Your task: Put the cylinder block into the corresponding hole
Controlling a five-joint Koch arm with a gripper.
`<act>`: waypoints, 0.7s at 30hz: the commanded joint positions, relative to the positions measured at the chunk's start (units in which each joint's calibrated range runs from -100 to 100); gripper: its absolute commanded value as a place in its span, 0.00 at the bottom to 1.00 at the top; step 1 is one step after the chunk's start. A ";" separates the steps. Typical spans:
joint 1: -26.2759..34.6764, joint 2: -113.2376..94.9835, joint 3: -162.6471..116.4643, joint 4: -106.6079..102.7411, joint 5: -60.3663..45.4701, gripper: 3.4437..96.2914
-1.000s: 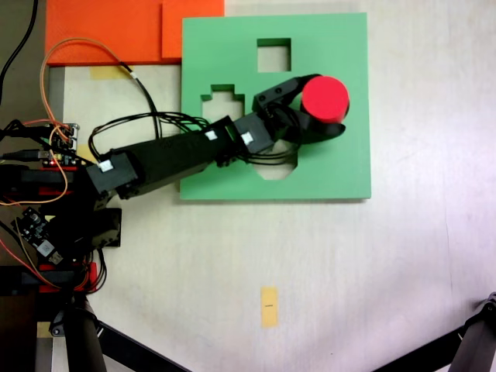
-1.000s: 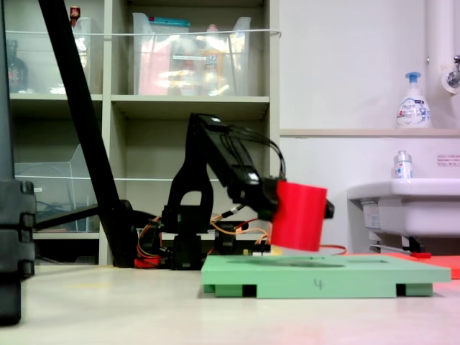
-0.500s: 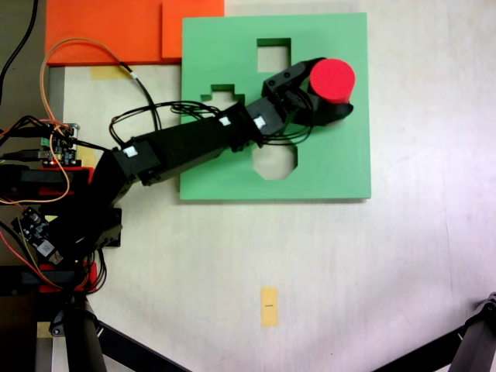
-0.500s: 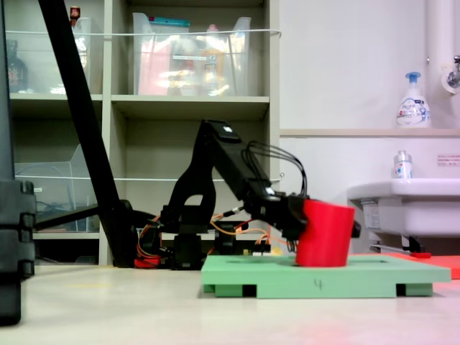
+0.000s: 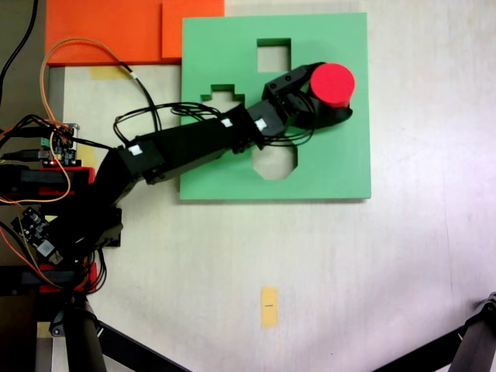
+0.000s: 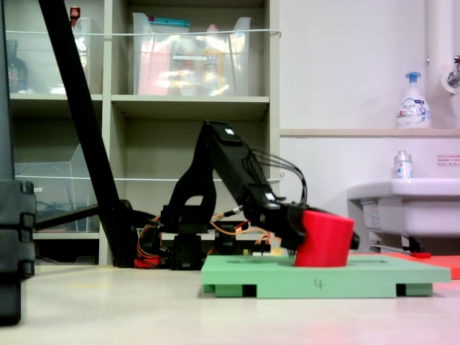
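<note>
The red cylinder block (image 5: 333, 82) stands upright on the right half of the green foam board (image 5: 341, 167), with its base down at the board's top face (image 6: 388, 267) in the second exterior view. My gripper (image 5: 327, 94) is shut on the cylinder block (image 6: 327, 238), one black finger on each side. The round hole is hidden under the block. I cannot tell how far the block sits into it. The arm reaches in from the first exterior view's left, across the board.
The board also has a square cutout (image 5: 273, 54), a stepped cutout (image 5: 222, 98) and an octagonal cutout (image 5: 276, 162). Orange foam sheets (image 5: 108, 31) lie at the first exterior view's upper left, and circuit boards with wires (image 5: 46, 151) at its left. A yellow tape strip (image 5: 269, 306) marks the table.
The gripper carried the cylinder block from above the board's middle toward the far right part, then lowered it. It hung clear of the board a second ago and now rests at board level.
</note>
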 commanded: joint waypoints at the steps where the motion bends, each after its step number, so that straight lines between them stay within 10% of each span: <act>1: -0.10 -0.66 0.19 5.23 -0.44 0.50; 11: -0.73 -6.25 -9.58 5.71 -0.34 0.85; 21: -1.47 -45.91 -18.56 -11.14 -5.13 0.85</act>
